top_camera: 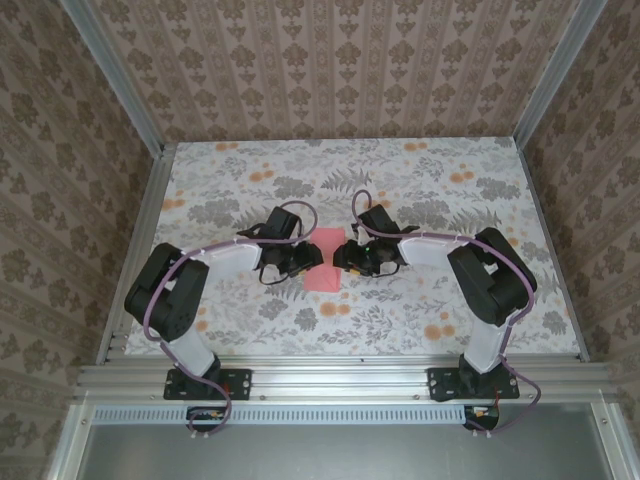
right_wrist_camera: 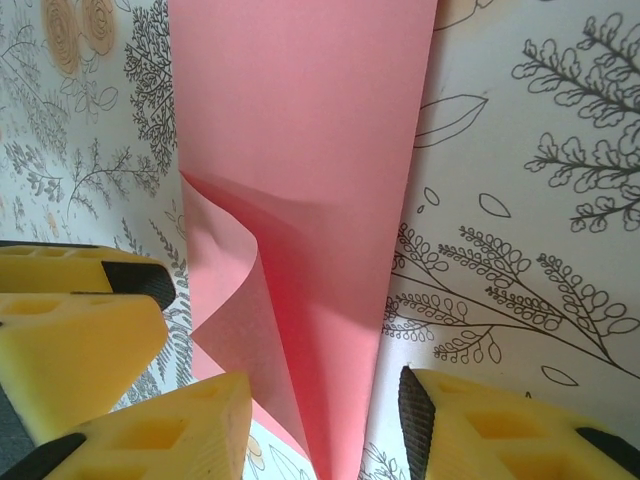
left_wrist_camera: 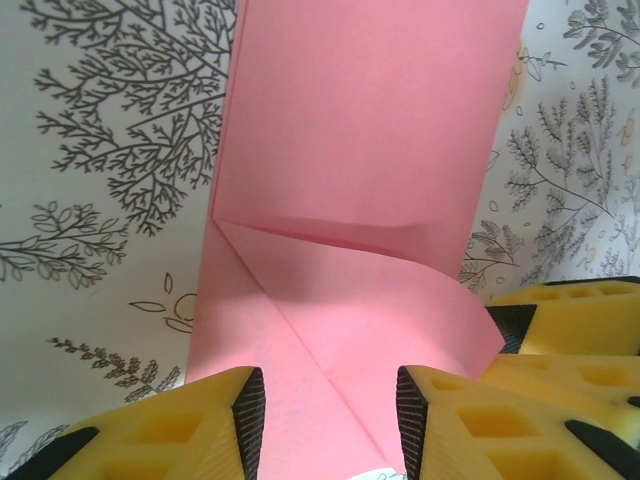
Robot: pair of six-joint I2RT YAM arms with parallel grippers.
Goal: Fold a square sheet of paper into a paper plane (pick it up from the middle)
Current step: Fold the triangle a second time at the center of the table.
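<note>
Floral tabletop; pink paper plane between left tool, right tool.

Pink paper plane; grey-leafed, orange-flowered white tabletop.

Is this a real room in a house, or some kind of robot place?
Probably a small robot test booth, not a house room. Patterned walls stand in a metal frame around one flowery table. A left arm and a right arm are bolted at its near edge, by the pink paper.
</note>
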